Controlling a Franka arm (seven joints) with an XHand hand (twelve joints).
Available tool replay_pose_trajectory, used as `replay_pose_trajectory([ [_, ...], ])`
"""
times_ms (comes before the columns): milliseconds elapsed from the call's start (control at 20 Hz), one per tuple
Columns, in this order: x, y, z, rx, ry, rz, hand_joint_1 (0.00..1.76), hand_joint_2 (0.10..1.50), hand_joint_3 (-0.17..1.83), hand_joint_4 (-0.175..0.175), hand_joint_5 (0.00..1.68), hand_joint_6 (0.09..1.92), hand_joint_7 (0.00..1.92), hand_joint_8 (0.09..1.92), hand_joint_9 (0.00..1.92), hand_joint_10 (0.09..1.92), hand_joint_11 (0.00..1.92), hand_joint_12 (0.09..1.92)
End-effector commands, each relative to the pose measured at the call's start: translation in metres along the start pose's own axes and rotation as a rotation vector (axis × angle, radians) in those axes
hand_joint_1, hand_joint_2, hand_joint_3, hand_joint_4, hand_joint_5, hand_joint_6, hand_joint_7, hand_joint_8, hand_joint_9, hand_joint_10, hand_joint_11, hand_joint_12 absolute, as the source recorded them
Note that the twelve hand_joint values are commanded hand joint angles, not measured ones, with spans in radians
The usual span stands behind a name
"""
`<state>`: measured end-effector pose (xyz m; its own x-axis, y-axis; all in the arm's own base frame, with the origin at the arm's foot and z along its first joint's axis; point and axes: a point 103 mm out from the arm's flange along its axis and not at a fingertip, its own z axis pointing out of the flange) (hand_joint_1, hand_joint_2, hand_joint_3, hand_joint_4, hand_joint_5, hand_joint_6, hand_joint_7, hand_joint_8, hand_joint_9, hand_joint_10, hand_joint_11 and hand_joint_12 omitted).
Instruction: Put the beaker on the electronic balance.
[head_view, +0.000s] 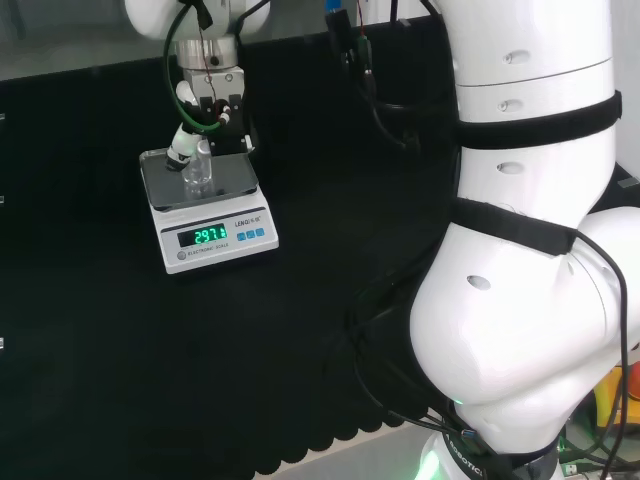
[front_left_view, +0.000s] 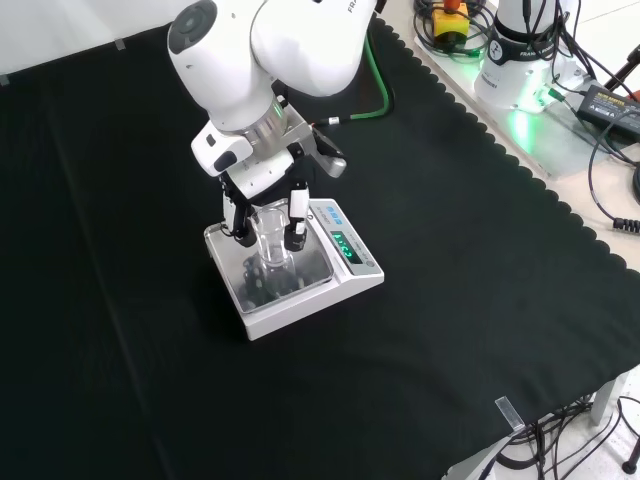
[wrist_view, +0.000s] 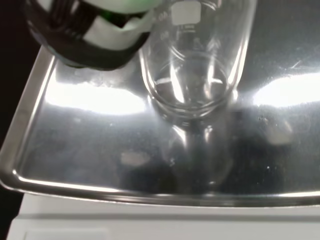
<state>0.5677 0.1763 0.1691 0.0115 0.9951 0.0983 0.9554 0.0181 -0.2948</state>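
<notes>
Beaker (front_left_view: 271, 238) is sitting upright on the steel pan of the electronic balance (front_left_view: 300, 292), bottom flat on the metal as far as the wrist view shows. Robot hand (front_left_view: 262, 195) comes down from above with its fingers (front_left_view: 297, 215) curled round the glass on both sides, so it's gripping the beaker. In the head view the balance stands at the far left of the black-clothed bench (head_view: 300, 340), green display lit.

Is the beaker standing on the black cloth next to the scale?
No, the beaker stands upright on the metal pan of the scale, with the hand around it.
</notes>
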Motion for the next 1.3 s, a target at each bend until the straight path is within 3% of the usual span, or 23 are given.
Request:
replay_pose_trajectory([
  [50,0.003,-0.003,-0.003,0.028,0.026,0.002,0.80,0.60,0.38,-0.090,0.57,0.96,0.96,0.83,1.23,0.09,1.16,0.88],
  [250,0.004,-0.005,-0.006,0.025,0.018,-0.001,0.65,0.59,0.34,-0.058,0.50,0.94,0.84,0.84,1.06,0.09,0.87,1.14],
  [400,0.002,-0.007,-0.009,0.017,0.020,-0.002,0.62,0.58,0.32,-0.055,0.49,0.93,0.80,0.84,1.03,0.09,0.82,1.18],
  [650,-0.010,-0.015,-0.029,-0.043,0.039,-0.003,0.52,0.59,0.21,-0.044,0.46,0.87,0.65,0.86,0.81,0.09,0.55,1.31],
  [1000,-0.029,-0.053,-0.067,-0.133,0.016,0.033,0.50,0.62,0.16,-0.045,0.45,0.84,0.62,0.86,0.79,0.09,0.58,1.30],
  [1200,-0.051,-0.086,-0.078,-0.136,0.002,0.051,0.51,0.63,0.15,-0.046,0.46,0.84,0.62,0.85,0.80,0.09,0.62,1.28],
  [1250,-0.054,-0.093,-0.079,-0.124,-0.017,0.093,0.52,0.64,0.14,-0.046,0.46,0.84,0.62,0.85,0.80,0.09,0.63,1.28],
  [1300,-0.057,-0.100,-0.080,-0.119,-0.025,0.106,0.53,0.64,0.14,-0.046,0.46,0.84,0.62,0.85,0.81,0.09,0.63,1.27],
])
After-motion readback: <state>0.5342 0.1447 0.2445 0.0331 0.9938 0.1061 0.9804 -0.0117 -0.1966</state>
